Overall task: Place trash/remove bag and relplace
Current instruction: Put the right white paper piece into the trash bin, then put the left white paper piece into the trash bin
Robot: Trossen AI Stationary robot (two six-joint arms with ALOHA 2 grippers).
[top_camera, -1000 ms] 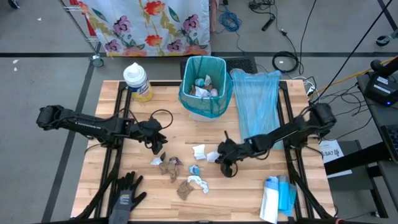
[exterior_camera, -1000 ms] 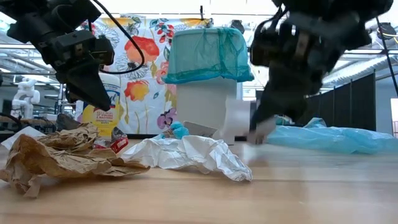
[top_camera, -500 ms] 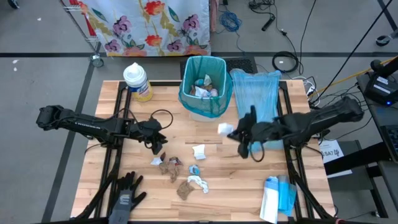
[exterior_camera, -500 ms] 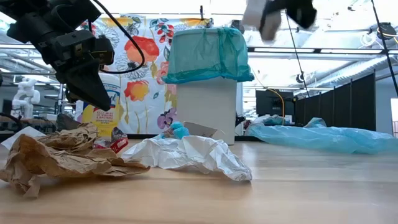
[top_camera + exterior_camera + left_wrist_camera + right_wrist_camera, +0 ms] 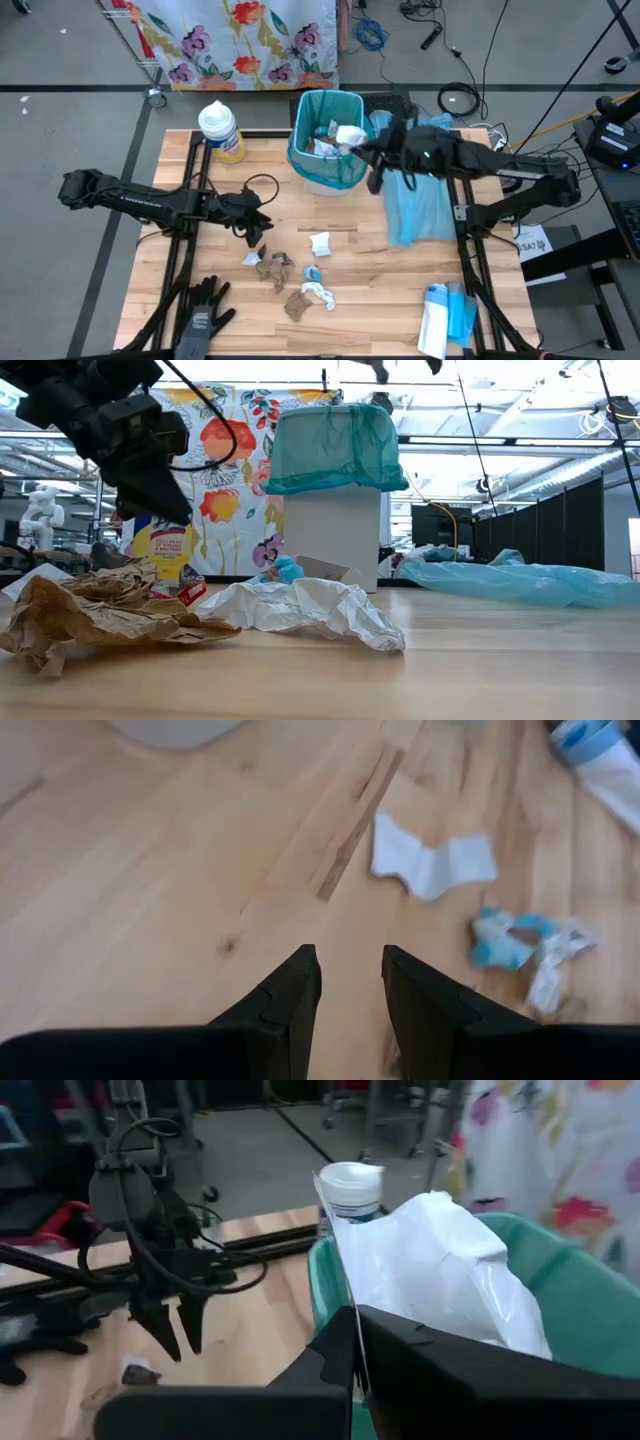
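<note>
A wooden worktop (image 5: pixel 200 290) is carrying everything. A bin with a teal liner (image 5: pixel 330 140) is standing at its 12 o'clock edge, a white-lidded yellow tub (image 5: pixel 220 130) at 11 and a flat blue bag (image 5: pixel 420 180) at 2. Crumpled scraps (image 5: pixel 290 275) are lying near the centre toward 6. A black glove (image 5: pixel 200 310) is resting at 7, a blue-and-white packet (image 5: pixel 445 315) at 5.

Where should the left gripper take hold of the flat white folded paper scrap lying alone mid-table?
Judging by its pose, come straight down on the flat white folded paper scrap and pinch its raised crease. It lies flat, apart from other trash, just beyond the open left gripper.
</note>
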